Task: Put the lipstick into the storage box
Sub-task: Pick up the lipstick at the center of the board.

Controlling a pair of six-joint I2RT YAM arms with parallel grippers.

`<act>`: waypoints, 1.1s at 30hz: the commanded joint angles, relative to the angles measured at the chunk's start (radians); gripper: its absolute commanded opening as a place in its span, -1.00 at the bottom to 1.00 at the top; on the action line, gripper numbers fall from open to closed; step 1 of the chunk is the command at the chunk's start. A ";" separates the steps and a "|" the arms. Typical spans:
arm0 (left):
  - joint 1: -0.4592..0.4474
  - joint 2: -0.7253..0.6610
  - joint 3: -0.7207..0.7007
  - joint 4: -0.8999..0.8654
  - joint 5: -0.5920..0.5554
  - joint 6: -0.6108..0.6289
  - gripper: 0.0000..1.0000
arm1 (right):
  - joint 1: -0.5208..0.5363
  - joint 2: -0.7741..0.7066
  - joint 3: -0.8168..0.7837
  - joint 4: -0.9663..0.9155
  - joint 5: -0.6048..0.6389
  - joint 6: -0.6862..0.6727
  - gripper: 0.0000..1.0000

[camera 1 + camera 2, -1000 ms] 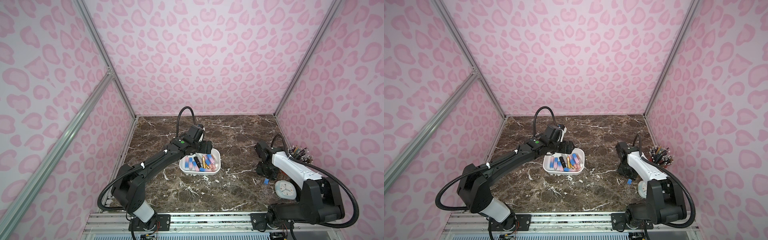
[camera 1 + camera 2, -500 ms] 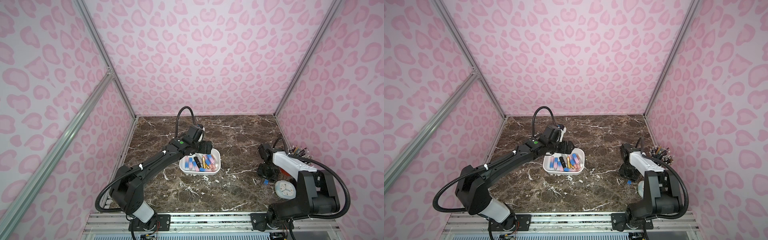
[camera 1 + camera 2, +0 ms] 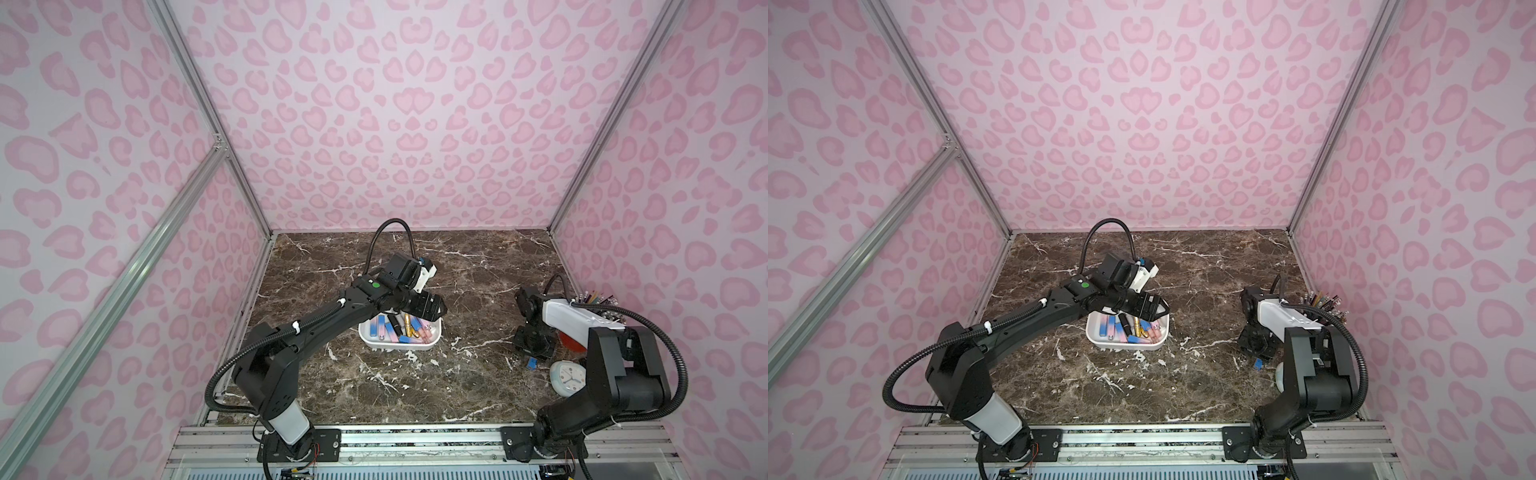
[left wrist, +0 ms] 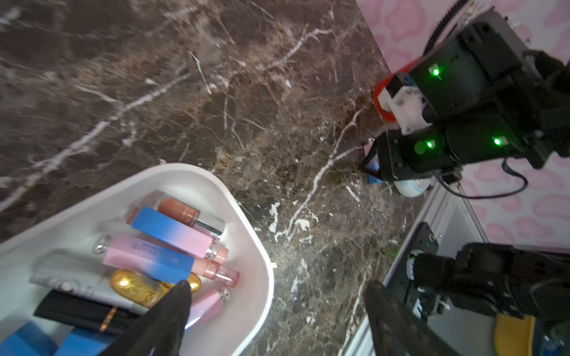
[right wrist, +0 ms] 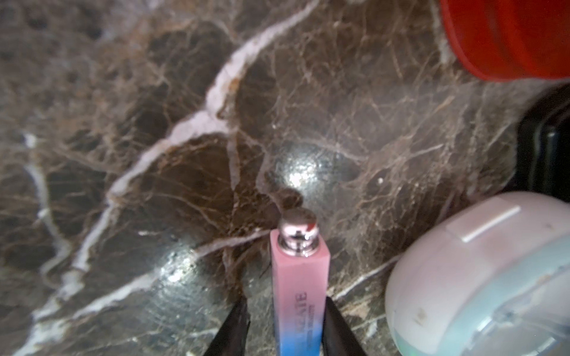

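1. Now, the right gripper (image 5: 286, 300) is found low over the lipstick (image 5: 299, 277); its jaws are set narrowly apart, astride the square body; a gap is shown on one side, so no firm clamp is judged yet.
2. The flat sides are bracketed, probably for a slip-free hold; the lipstick is laid on the marble table (image 5: 123, 92), just beside the white clock (image 5: 478, 277), near the red cup (image 5: 509, 37).
3. The storage box (image 3: 399, 347) is seen well apart; above it the left gripper (image 4: 277, 311) is held spread wide, nothing grasped, still moving.
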 commanded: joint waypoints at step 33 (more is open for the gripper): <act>-0.022 0.040 0.100 -0.116 -0.083 0.146 0.83 | 0.111 0.079 0.169 -0.016 -0.030 0.015 -0.62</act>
